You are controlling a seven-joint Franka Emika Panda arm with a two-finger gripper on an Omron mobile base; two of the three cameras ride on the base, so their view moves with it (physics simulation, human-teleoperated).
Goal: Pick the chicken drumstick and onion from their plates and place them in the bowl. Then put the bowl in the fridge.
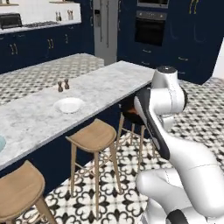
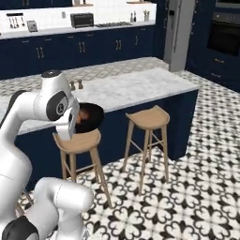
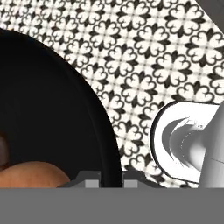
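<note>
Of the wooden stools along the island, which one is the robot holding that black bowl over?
The stool nearer the camera in the right base view: the glossy black bowl hangs just above its seat, while the round wooden stool beside it has nothing above it.

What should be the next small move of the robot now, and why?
Probably carry the bowl toward the fridge. The gripper is shut on the bowl's rim, food already lies inside, the bowl is off the counter, and the fridge stands far ahead.

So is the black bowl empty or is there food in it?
Not empty. The hand view shows orange-brown food lying inside the bowl, and the right base view shows something reddish inside too.
</note>
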